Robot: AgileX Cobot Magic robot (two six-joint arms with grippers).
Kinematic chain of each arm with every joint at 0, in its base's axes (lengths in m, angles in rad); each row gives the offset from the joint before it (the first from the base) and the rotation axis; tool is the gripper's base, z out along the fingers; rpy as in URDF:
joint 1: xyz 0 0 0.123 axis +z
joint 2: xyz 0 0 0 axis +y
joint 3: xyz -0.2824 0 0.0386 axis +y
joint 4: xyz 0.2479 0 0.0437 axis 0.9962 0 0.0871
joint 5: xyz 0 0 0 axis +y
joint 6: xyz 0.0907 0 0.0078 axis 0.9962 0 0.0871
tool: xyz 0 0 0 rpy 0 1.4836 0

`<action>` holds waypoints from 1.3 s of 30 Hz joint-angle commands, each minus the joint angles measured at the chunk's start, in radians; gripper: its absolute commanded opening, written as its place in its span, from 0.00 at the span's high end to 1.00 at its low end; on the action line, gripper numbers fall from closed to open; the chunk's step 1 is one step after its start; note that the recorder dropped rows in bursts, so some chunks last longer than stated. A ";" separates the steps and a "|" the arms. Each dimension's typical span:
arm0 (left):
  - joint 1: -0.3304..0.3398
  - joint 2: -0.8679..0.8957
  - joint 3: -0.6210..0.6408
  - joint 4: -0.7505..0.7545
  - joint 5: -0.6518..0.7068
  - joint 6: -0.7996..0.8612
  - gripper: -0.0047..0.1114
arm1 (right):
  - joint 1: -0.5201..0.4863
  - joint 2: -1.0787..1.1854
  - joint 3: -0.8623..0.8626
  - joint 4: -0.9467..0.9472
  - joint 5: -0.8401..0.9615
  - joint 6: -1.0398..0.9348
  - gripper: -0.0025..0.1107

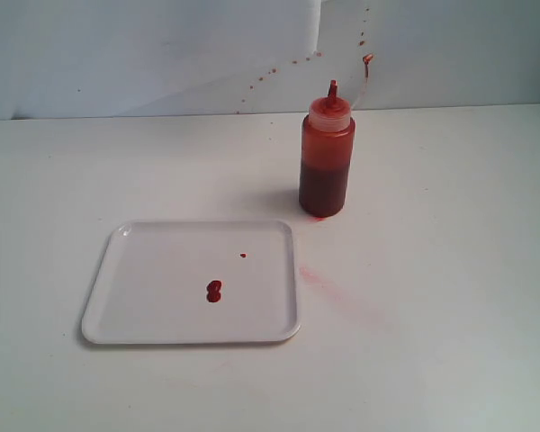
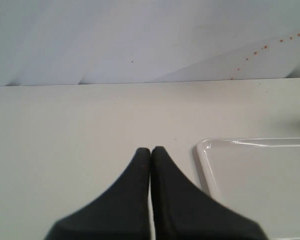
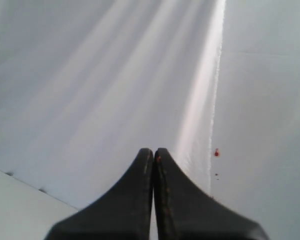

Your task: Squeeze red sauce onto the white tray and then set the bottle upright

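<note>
The bottle (image 1: 326,158) stands upright on the table behind the right corner of the white tray (image 1: 153,306), its red-stained nozzle pointing up. A double blob of red sauce (image 1: 214,291) lies near the tray's middle, with a small drop (image 1: 243,256) further back. Neither arm shows in the exterior view. My left gripper (image 2: 151,150) is shut and empty over bare table, beside a corner of the white tray (image 2: 225,165). My right gripper (image 3: 153,151) is shut and empty, facing the white backdrop.
A faint pink smear (image 1: 319,279) stains the table right of the tray. Red specks (image 1: 279,70) dot the white backdrop behind the bottle; one speck (image 3: 216,152) shows in the right wrist view. The table's back edge meets the backdrop.
</note>
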 commanded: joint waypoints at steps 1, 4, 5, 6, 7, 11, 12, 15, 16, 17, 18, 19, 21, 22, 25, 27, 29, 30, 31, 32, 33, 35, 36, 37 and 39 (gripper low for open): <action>0.002 -0.003 0.005 0.000 -0.011 0.000 0.94 | -0.005 -0.130 0.084 -0.149 -0.050 0.002 0.98; 0.002 -0.003 0.005 0.000 -0.011 0.000 0.94 | -0.012 -0.251 0.210 -0.237 -0.198 0.002 0.98; 0.002 -0.003 0.005 0.000 -0.011 0.000 0.94 | -0.025 -0.295 0.264 -0.237 -0.263 0.002 0.98; 0.002 -0.003 0.005 0.000 -0.011 0.000 0.94 | -0.040 -0.341 0.319 -0.237 -0.332 0.002 0.98; 0.002 -0.003 0.005 0.000 -0.011 0.000 0.94 | -0.052 -0.376 0.363 -0.237 -0.399 0.002 0.98; 0.002 -0.003 0.005 0.000 -0.011 0.000 0.94 | -0.074 -0.509 0.524 -0.237 -0.574 0.002 0.98; 0.002 -0.003 0.005 0.000 -0.011 0.000 0.94 | -0.074 -0.529 0.553 -0.237 -0.608 0.002 0.98; 0.002 -0.003 0.005 0.000 -0.011 0.000 0.94 | -0.074 -0.565 0.615 -0.237 -0.646 0.002 0.98; 0.002 -0.003 0.005 0.000 -0.011 0.000 0.94 | -0.074 -0.569 0.626 -0.237 -0.646 0.002 0.98; 0.002 -0.003 0.005 0.000 -0.011 0.000 0.94 | -0.074 -0.572 0.640 -0.232 -0.644 0.003 0.98; 0.002 -0.003 0.005 0.000 -0.011 0.000 0.94 | -0.074 -0.572 0.656 -0.215 -0.644 0.007 0.98; 0.002 -0.003 0.005 0.000 -0.011 0.000 0.94 | -0.074 -0.572 0.675 -0.216 -0.639 0.023 0.98; 0.002 -0.003 0.005 0.000 -0.011 0.000 0.94 | -0.074 -0.566 0.715 -0.286 -0.610 0.112 0.98; 0.002 -0.003 0.005 0.000 -0.011 0.000 0.94 | -0.074 -0.566 0.740 -0.382 -0.598 0.212 0.98; 0.002 -0.003 0.005 0.000 -0.011 0.000 0.94 | -0.074 -0.566 0.833 -0.712 -0.599 0.597 0.98; 0.002 -0.003 0.005 0.000 -0.011 0.000 0.94 | -0.074 -0.566 0.924 -0.865 -0.599 0.745 0.98; 0.002 -0.003 0.005 0.000 -0.011 0.000 0.94 | -0.074 -0.586 1.017 -0.865 -0.607 0.727 0.98; 0.002 -0.003 0.005 0.000 -0.011 0.000 0.94 | -0.074 -0.596 1.050 -0.865 -0.607 0.719 0.98; 0.002 -0.003 0.005 0.000 -0.011 0.000 0.94 | -0.076 -0.627 1.116 -0.865 -0.614 0.712 0.98; 0.002 -0.003 0.005 0.000 -0.011 0.000 0.94 | -0.075 -0.638 1.141 -0.865 -0.616 0.712 0.98; 0.002 -0.003 0.005 0.000 -0.011 0.000 0.94 | -0.075 -0.638 1.198 -0.865 -0.627 0.712 0.98; 0.002 -0.003 0.005 0.000 -0.011 0.000 0.94 | -0.075 -0.638 1.198 -0.865 -0.566 0.712 0.98; 0.002 -0.003 0.005 0.000 -0.011 0.000 0.94 | -0.075 -0.638 1.198 -0.865 -0.557 0.712 0.98; 0.002 -0.003 0.005 0.000 -0.011 0.000 0.94 | -0.075 -0.638 1.198 -0.880 -0.549 0.712 0.98; 0.002 -0.003 0.005 0.000 -0.011 0.000 0.94 | -0.075 -0.638 1.198 -0.880 -0.538 0.712 0.98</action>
